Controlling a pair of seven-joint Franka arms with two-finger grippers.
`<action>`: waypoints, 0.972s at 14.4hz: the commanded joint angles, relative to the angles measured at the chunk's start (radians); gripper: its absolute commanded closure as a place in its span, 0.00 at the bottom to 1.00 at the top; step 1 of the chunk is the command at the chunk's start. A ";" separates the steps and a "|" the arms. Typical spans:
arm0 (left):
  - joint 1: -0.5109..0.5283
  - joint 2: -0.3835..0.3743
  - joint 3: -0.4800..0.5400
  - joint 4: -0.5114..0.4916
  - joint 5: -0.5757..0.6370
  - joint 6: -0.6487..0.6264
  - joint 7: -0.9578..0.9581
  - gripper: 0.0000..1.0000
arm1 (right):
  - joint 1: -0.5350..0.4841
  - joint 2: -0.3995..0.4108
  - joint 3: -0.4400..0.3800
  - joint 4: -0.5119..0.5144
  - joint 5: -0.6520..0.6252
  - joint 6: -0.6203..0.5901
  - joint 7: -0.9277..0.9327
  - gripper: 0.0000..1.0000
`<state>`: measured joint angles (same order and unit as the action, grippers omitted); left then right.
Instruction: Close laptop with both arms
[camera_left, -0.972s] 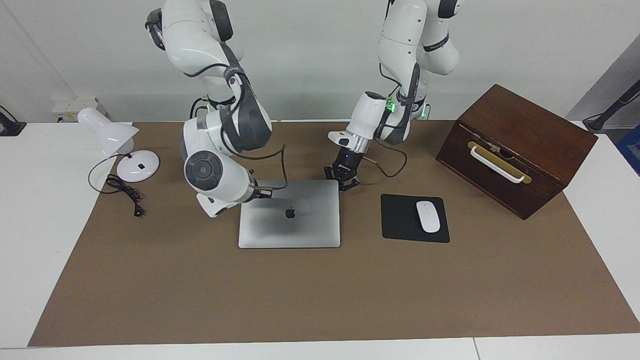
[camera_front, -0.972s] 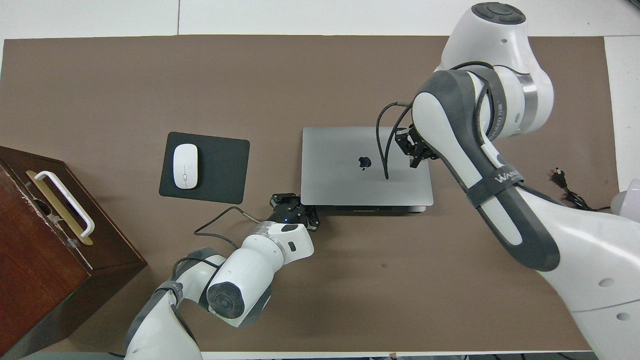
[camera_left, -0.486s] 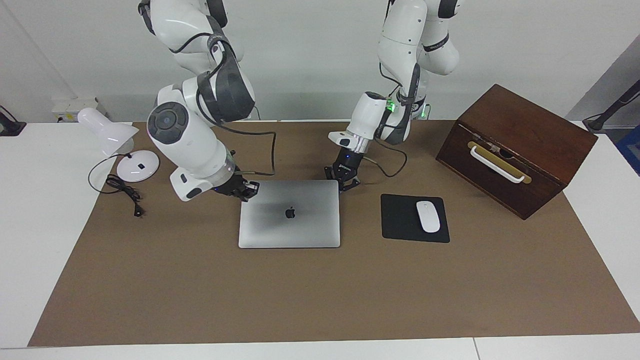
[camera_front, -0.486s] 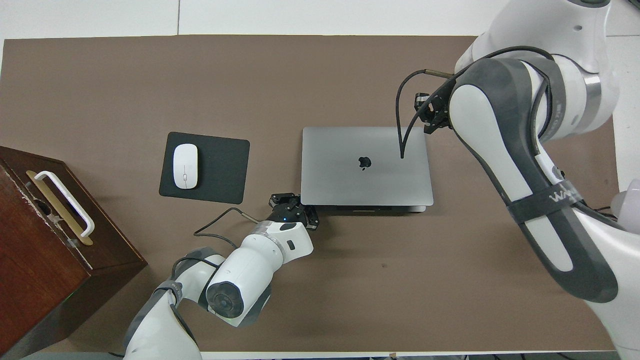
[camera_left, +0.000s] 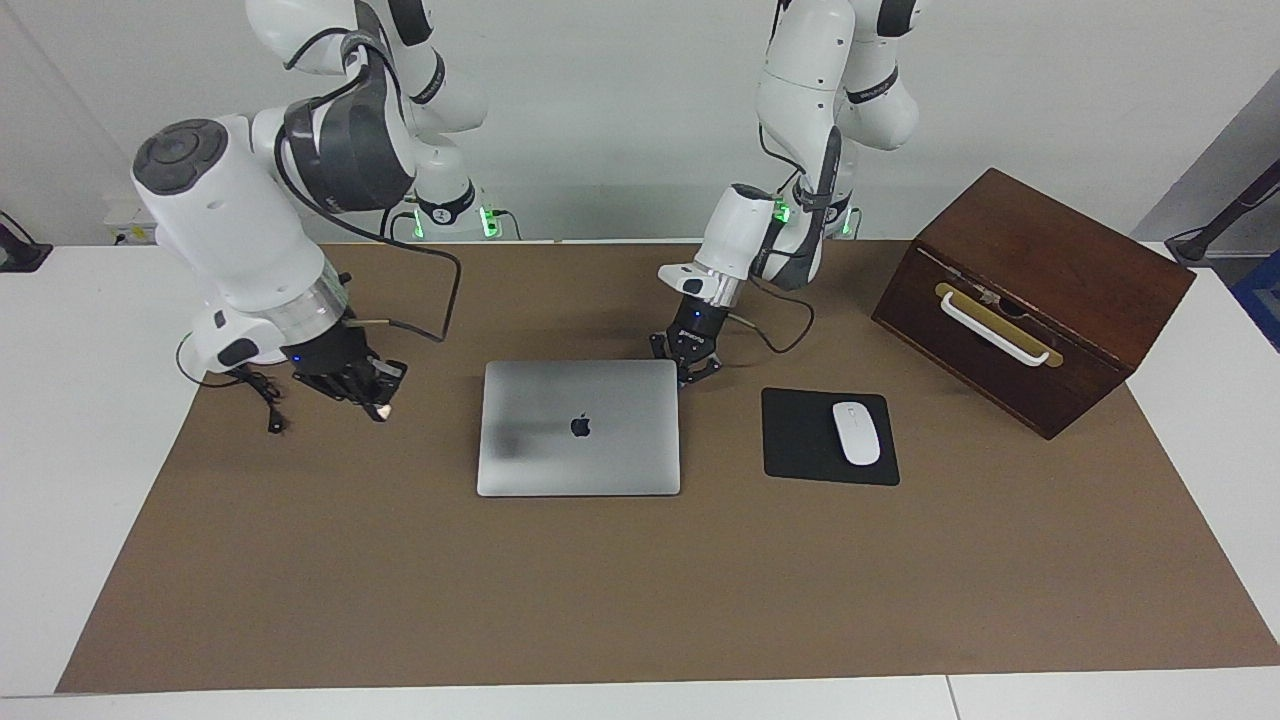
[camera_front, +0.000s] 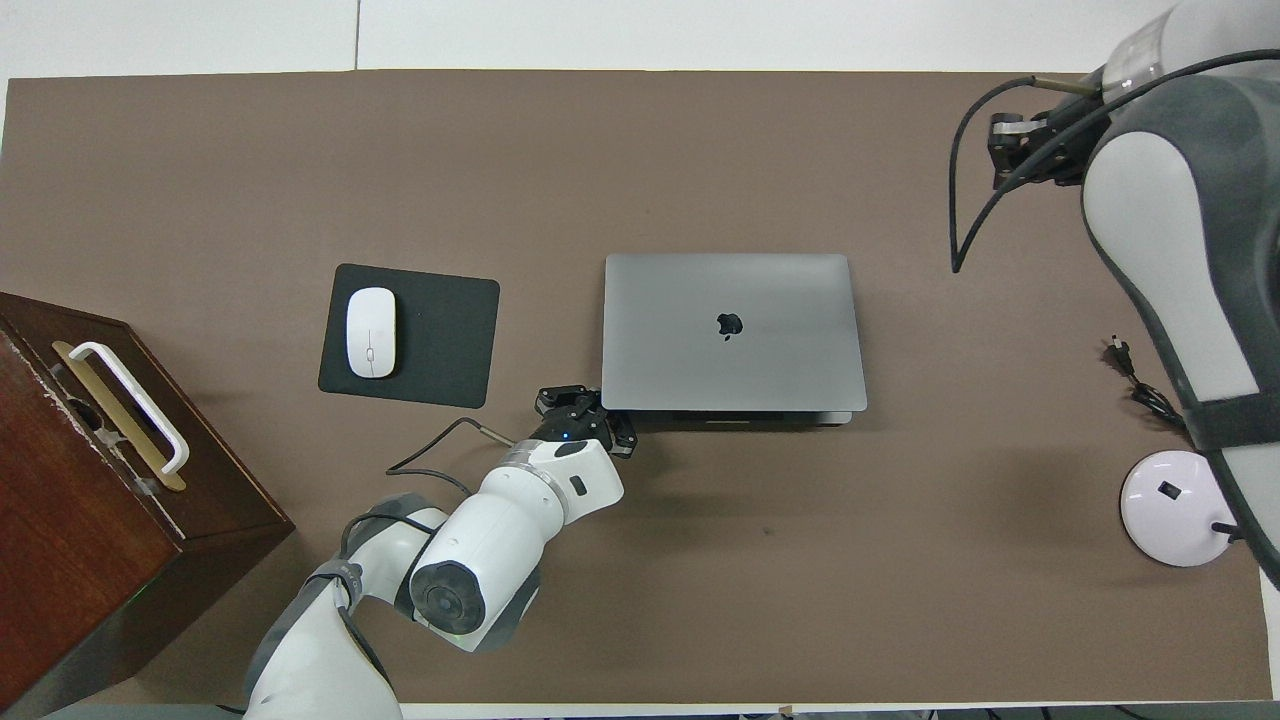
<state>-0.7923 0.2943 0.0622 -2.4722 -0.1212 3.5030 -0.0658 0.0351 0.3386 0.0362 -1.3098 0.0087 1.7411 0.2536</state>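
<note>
The silver-grey laptop (camera_left: 580, 440) lies in the middle of the brown mat with its lid down and the apple logo up. In the overhead view (camera_front: 730, 330) a thin strip of its base shows under the lid's edge nearer the robots. My left gripper (camera_left: 688, 362) is low at the laptop's corner nearer the robots, toward the left arm's end, fingers spread and holding nothing; it also shows in the overhead view (camera_front: 582, 415). My right gripper (camera_left: 355, 388) hangs empty over the bare mat toward the right arm's end, clear of the laptop, and shows in the overhead view (camera_front: 1020, 150).
A black mouse pad (camera_left: 800, 440) with a white mouse (camera_left: 856, 432) lies beside the laptop toward the left arm's end. A dark wooden box (camera_left: 1030, 300) with a white handle stands past it. A white lamp base (camera_front: 1175, 493) and black cable (camera_front: 1140, 385) lie at the right arm's end.
My right arm has swung off the laptop lid and out toward its own end of the table. The left gripper and the laptop have not moved.
</note>
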 joint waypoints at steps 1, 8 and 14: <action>0.038 0.040 0.010 -0.025 -0.003 -0.028 0.000 1.00 | -0.001 -0.073 0.007 -0.034 -0.108 -0.011 -0.054 0.69; 0.057 -0.180 0.010 -0.025 -0.005 -0.380 -0.026 1.00 | -0.052 -0.183 0.010 -0.113 -0.104 -0.069 -0.104 0.00; 0.105 -0.400 0.013 -0.011 -0.006 -0.777 -0.026 1.00 | -0.061 -0.223 0.008 -0.138 -0.098 -0.055 -0.106 0.00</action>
<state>-0.7059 -0.0248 0.0778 -2.4656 -0.1218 2.8369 -0.0924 -0.0163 0.1519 0.0422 -1.4113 -0.0848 1.6650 0.1406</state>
